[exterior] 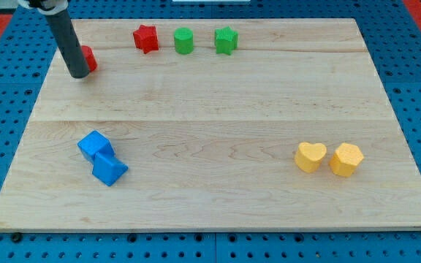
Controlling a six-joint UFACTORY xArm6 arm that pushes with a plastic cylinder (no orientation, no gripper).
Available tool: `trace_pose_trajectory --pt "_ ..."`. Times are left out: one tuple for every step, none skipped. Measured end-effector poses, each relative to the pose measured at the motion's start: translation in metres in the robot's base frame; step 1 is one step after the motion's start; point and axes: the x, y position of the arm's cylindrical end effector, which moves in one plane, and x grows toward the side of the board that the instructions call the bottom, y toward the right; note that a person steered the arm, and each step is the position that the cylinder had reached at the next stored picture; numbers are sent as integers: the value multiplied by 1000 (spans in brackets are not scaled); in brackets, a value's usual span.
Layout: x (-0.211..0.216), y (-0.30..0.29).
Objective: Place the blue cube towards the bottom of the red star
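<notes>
The blue cube (94,146) lies at the view's lower left, touching a second blue block (110,169) just below and right of it. The red star (145,38) sits near the view's top, left of centre. My tip (80,74) rests on the board at the upper left, far above the blue cube and left of the red star. It stands against a red block (88,58) that it partly hides; that block's shape cannot be made out.
A green cylinder (184,40) and a green star (226,40) stand in a row right of the red star. A yellow heart (310,156) and a yellow hexagon block (346,159) sit at the lower right. The wooden board (218,102) lies on a blue pegboard.
</notes>
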Motion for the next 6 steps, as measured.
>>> trace_pose_trajectory --pt "-15 2" --pt "-41 2" --pt "-46 5" --pt "50 10" --pt "108 -22" --pt "178 -6"
